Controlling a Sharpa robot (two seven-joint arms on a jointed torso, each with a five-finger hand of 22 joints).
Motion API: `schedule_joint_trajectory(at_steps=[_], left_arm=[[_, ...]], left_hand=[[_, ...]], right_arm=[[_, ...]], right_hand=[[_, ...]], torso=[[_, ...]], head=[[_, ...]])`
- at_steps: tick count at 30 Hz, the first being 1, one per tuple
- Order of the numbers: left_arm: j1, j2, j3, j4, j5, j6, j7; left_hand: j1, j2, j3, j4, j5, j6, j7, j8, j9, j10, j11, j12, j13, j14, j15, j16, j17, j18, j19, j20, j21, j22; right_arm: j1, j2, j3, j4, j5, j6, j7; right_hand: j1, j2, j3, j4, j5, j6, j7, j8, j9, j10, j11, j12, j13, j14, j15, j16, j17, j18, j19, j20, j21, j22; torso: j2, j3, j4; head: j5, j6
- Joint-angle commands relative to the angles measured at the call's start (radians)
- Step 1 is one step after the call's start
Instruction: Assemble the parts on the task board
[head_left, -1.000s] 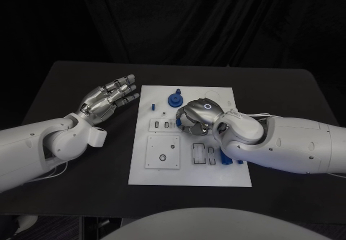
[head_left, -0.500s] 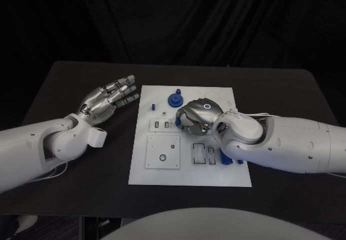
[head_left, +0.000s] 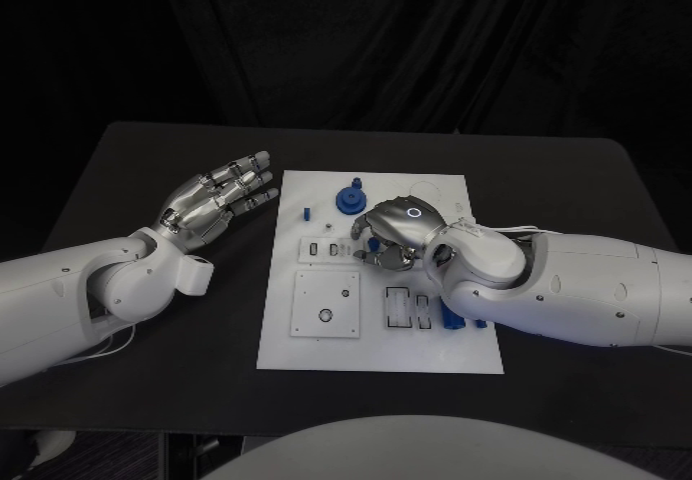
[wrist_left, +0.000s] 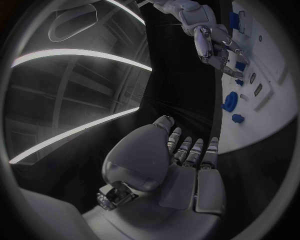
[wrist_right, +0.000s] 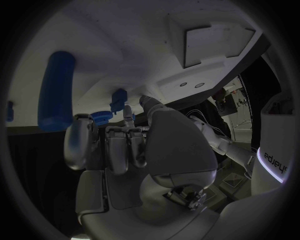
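Observation:
The white task board (head_left: 378, 345) lies in the middle of the table. My right hand (head_left: 389, 235) hovers low over its centre with the fingers curled in. A small blue piece (wrist_right: 119, 95) shows just past its fingertips, and whether they pinch it is unclear. A blue round knob (head_left: 351, 200) stands at the board's far edge, with a small blue peg (head_left: 306, 213) to its left. A long blue cylinder (wrist_right: 56, 90) lies on the board beside the right hand. My left hand (head_left: 216, 200) floats off the board's left edge, fingers spread and holding nothing.
More blue pieces (head_left: 451, 320) sit on the board against my right forearm. A raised square plate (head_left: 327, 303) and several slots (head_left: 408, 308) take up the board's near half. The black table (head_left: 577, 190) surrounds the board.
My right hand has shifted very slightly over the board's centre. The left hand has not moved.

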Motion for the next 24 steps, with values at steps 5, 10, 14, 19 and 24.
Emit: schedule_joint_trajectory(at_steps=[5,10,14,19,24], left_arm=[[-0.002,0.000,0.001,0.003,0.000,0.011,0.009],[-0.002,0.000,0.001,0.004,0.000,0.011,0.008],[-0.002,0.000,0.001,0.004,0.000,0.012,0.008],[-0.002,-0.002,0.001,0.007,0.000,0.012,0.011],[-0.002,-0.006,0.001,0.010,0.000,0.010,0.012]], left_hand=[[-0.010,0.000,0.008,-0.002,0.000,-0.003,0.001,-0.005,-0.001,-0.005,-0.004,-0.006,-0.001,-0.006,0.002,-0.001,0.000,-0.020,-0.001,-0.001,-0.003,-0.001],[-0.010,0.000,0.008,-0.002,0.000,-0.003,0.001,-0.005,-0.001,-0.005,-0.004,-0.006,-0.001,-0.006,0.002,-0.001,0.000,-0.020,-0.001,-0.001,-0.003,-0.001],[-0.010,0.001,0.009,-0.001,0.000,-0.003,0.001,-0.005,-0.001,-0.005,-0.004,-0.005,-0.001,-0.006,0.002,-0.001,0.000,-0.020,-0.001,-0.001,-0.003,-0.001],[-0.010,0.001,0.009,-0.001,0.000,-0.003,0.001,-0.005,-0.001,-0.005,-0.004,-0.005,-0.001,-0.006,0.002,-0.001,0.000,-0.020,-0.001,-0.001,-0.003,-0.001],[-0.011,0.001,0.010,-0.001,0.001,-0.001,0.002,-0.005,-0.001,-0.005,-0.004,-0.004,-0.001,-0.005,0.002,-0.001,0.000,-0.020,-0.001,-0.001,-0.003,-0.001]], right_arm=[[-0.003,0.000,-0.001,0.001,-0.008,-0.006,-0.012],[-0.003,0.000,-0.001,0.001,-0.008,-0.013,-0.007],[-0.003,-0.003,0.000,0.004,-0.008,-0.033,0.003],[-0.001,-0.025,0.005,0.028,-0.008,-0.066,0.014],[0.030,-0.060,0.010,0.070,-0.008,-0.052,0.001]], right_hand=[[0.010,0.020,-0.001,-0.012,0.028,0.042,-0.005,0.025,0.014,0.106,0.005,0.003,0.263,0.107,0.006,0.003,0.263,0.006,-0.004,0.004,-0.007,0.183],[0.015,0.024,0.000,-0.017,0.045,0.064,-0.010,0.041,0.025,0.106,0.004,0.003,0.263,0.107,0.006,0.003,0.263,0.006,-0.003,0.003,-0.006,0.184],[0.017,0.026,0.000,-0.021,0.063,0.067,-0.012,0.047,0.034,0.106,0.001,0.003,0.263,0.107,0.003,0.003,0.263,0.006,-0.003,0.001,-0.006,0.184],[0.007,0.019,-0.005,-0.014,0.033,-0.022,-0.004,-0.011,0.010,0.106,0.000,0.003,0.263,0.107,0.002,0.003,0.263,0.006,-0.003,0.000,-0.007,0.184],[0.007,0.017,-0.005,-0.012,0.027,-0.032,-0.004,-0.027,0.001,0.106,-0.001,0.003,0.263,0.107,0.001,0.003,0.263,0.000,0.010,-0.001,0.021,0.192]], torso=[[0.000,0.0003,0.0001],[0.000,0.0001,-0.0004],[0.000,0.0003,-0.0002],[0.000,0.0001,-0.0005],[0.000,0.0001,-0.0002]], head=[[0.000,0.000],[0.002,0.000],[0.003,0.000],[0.007,0.000],[0.010,0.000]])
